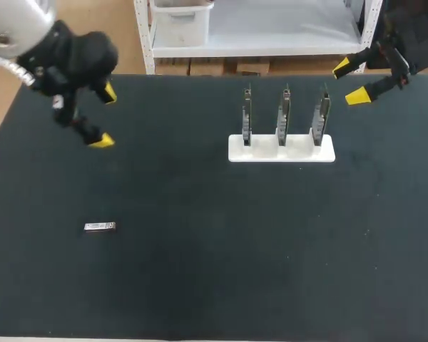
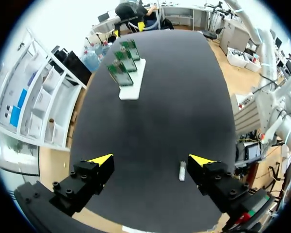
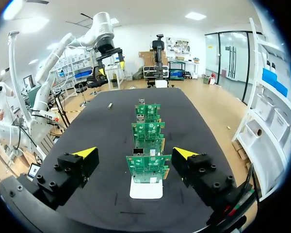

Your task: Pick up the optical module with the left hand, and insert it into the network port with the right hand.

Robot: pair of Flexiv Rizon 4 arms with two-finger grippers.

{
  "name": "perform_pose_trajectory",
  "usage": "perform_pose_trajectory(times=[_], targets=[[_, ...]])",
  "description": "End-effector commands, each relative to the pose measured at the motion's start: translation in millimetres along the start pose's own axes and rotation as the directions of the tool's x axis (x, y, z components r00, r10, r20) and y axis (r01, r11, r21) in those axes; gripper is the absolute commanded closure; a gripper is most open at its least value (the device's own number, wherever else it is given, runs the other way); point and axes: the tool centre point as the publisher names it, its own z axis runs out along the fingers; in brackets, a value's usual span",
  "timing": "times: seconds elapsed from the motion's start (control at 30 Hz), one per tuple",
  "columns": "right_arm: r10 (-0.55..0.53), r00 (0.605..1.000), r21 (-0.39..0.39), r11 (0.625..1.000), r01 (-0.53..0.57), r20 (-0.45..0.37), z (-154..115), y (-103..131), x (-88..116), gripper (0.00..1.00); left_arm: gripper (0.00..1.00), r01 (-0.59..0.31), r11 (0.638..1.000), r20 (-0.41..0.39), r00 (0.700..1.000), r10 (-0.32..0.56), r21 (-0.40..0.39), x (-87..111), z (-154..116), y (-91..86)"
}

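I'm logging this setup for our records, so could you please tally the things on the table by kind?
Module: 1
Boards: 3
Stand: 1
Total: 5

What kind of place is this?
Probably a robot test lab. The left pincer and right pincer hang open over a black table with three circuit boards in a white stand and a small module.
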Motion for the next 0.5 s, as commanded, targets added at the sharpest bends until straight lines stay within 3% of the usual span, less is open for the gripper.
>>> perform_pose_trajectory(times=[0.03, 0.23, 0.5], targets=[[0.0, 1.0, -0.002, 1.0, 0.0, 0.001, -0.1, -0.8, 0.0, 0.0, 0.0, 0.01, 1.0, -0.031, 0.999, -0.01, -0.004, 23.3, -0.8, -23.4], [0.0, 1.0, -0.002, 1.0, 0.0, 0.001, -0.1, -0.8, 0.0, 0.0, 0.0, -0.029, 0.998, -0.132, 0.991, 0.036, 0.055, 47.0, 23.1, -43.1], [0.0, 1.0, -0.002, 1.0, 0.0, 0.001, -0.1, -0.8, 0.0, 0.0, 0.0, -0.034, 0.996, -0.155, 0.987, 0.046, 0.079, 61.8, 48.3, -51.5]])
